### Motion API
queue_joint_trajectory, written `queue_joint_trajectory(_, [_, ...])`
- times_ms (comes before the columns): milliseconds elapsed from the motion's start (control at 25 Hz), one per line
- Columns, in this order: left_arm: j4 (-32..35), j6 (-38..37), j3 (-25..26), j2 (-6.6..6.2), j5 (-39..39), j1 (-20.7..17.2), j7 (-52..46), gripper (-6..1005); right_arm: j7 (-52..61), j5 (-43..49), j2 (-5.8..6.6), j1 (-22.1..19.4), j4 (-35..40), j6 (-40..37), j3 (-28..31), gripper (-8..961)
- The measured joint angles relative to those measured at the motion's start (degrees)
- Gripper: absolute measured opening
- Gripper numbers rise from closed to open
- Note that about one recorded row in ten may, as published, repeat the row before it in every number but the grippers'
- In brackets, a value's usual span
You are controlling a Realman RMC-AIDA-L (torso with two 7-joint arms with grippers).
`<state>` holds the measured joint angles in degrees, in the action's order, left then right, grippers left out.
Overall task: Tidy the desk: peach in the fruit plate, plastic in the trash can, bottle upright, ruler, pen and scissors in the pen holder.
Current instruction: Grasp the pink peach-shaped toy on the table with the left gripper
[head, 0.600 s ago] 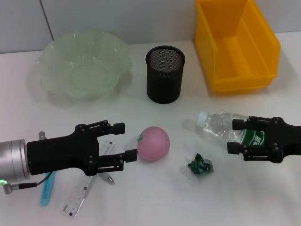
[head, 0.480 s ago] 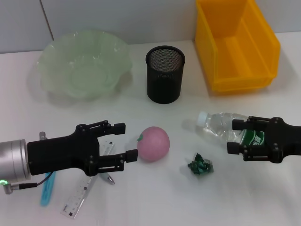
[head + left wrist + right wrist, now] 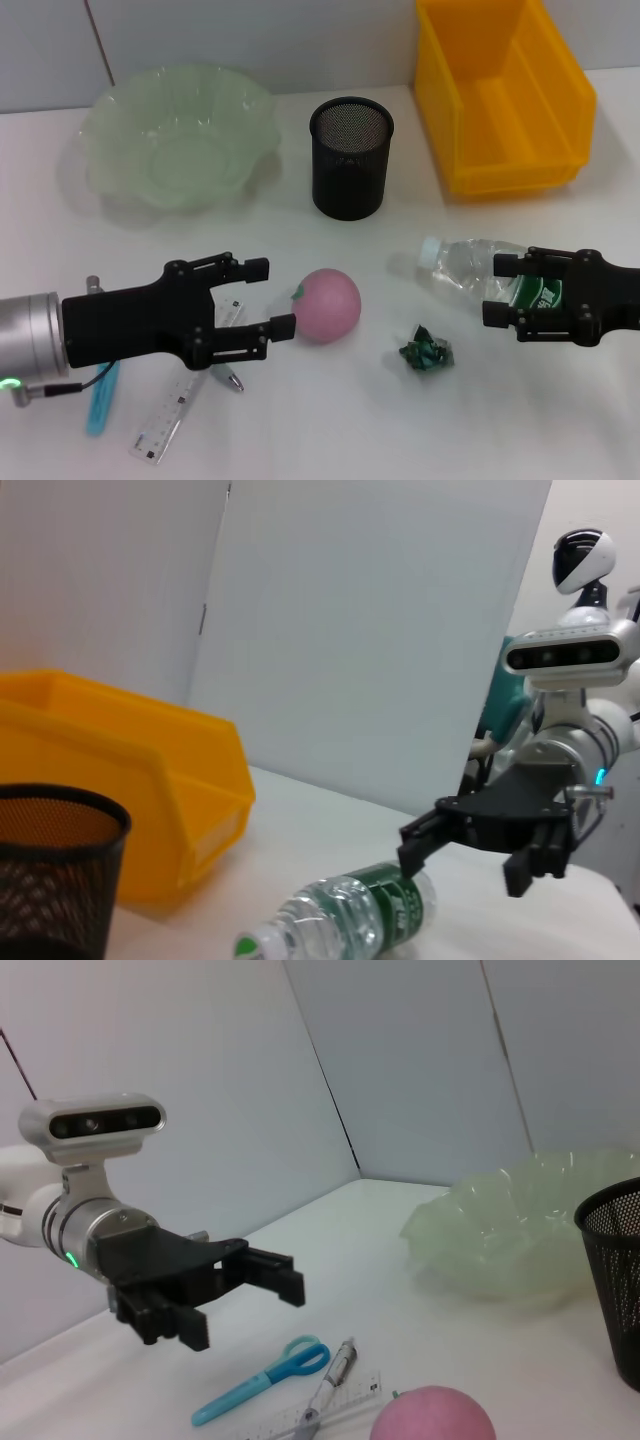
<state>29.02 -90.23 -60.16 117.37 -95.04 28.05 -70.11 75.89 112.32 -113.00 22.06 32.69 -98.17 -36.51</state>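
A pink peach (image 3: 327,305) lies mid-table, and my left gripper (image 3: 268,297) stands open just to its left, fingertips higher and still clear of it. Under that arm lie the clear ruler (image 3: 168,425), the pen (image 3: 229,379) and blue scissors (image 3: 99,406). A plastic bottle (image 3: 465,266) lies on its side at the right, cap pointing left. Over its green-labelled end my right gripper (image 3: 499,289) is open. A crumpled green plastic scrap (image 3: 427,353) sits below the bottle. The black mesh pen holder (image 3: 350,157), green glass fruit plate (image 3: 180,135) and yellow trash can (image 3: 500,95) stand at the back.
The right wrist view shows the left gripper (image 3: 245,1310) above the scissors (image 3: 265,1380), pen (image 3: 335,1372) and ruler (image 3: 325,1410), with the peach (image 3: 432,1415) nearer. In the left wrist view the right gripper (image 3: 470,858) hovers over the bottle (image 3: 350,915).
My left gripper has crept slightly right toward the peach. The right arm and all objects stayed put.
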Motion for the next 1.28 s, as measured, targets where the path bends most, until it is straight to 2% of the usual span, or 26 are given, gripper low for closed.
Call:
queue_joint_trajectory(160, [1.3,2.3,-0.3,0.5,-0.2,0.5,0.7,812,0.1,0.0,-0.03,0.0,0.0,0.0,0.0,815])
queue_joint_trajectory(200, [1.9,4.8,-0.8,0.85,-0.9,1.5,1.4,812,0.1,0.0,-0.03,0.0,0.0,-0.1,0.0,815])
queue_joint_trajectory(400, [1.8,8.4,-2.1,1.06,-1.9,3.7,1.7,812,0.3,0.0,-0.03,-0.1,0.0,-0.2,-0.1,815])
queue_joint_trajectory(480, [1.6,13.7,-7.2,1.26,-2.0,5.8,1.8,813,0.3,0.0,-0.03,-0.1,0.0,-0.1,-0.1,816])
queue_joint_trajectory(560, [1.6,15.4,-8.8,1.34,-2.0,6.3,1.8,816,0.3,0.0,-0.03,-0.1,0.0,-0.1,-0.1,816])
queue_joint_trajectory(600, [1.6,19.8,-13.1,1.61,-1.7,7.1,1.7,817,0.3,0.0,-0.03,-0.1,0.0,-0.1,-0.1,816])
queue_joint_trajectory(760, [1.6,21.1,-14.4,1.69,-1.6,7.3,1.7,815,0.4,0.0,-0.03,0.0,0.0,-0.1,0.0,816])
queue_joint_trajectory(800, [1.7,23.9,-16.9,1.78,-1.1,7.4,1.7,813,0.4,0.0,-0.03,0.0,0.0,-0.1,0.0,816])
queue_joint_trajectory(840, [1.7,23.9,-16.9,1.78,-1.1,7.4,1.7,811,0.4,0.0,-0.03,0.0,0.0,-0.1,0.1,816])
queue_joint_trajectory(880, [2.0,27.6,-21.2,1.84,1.2,7.5,1.7,809,0.4,0.0,-0.03,0.0,0.0,-0.1,0.1,816])
queue_joint_trajectory(920, [2.0,29.1,-23.2,1.84,2.1,7.7,1.7,807,0.4,0.0,-0.03,0.0,0.0,0.0,0.1,816])
queue_joint_trajectory(1280, [1.3,31.0,-25.9,1.79,4.0,8.9,-0.4,789,0.4,0.0,-0.03,0.0,0.0,0.0,0.2,815])
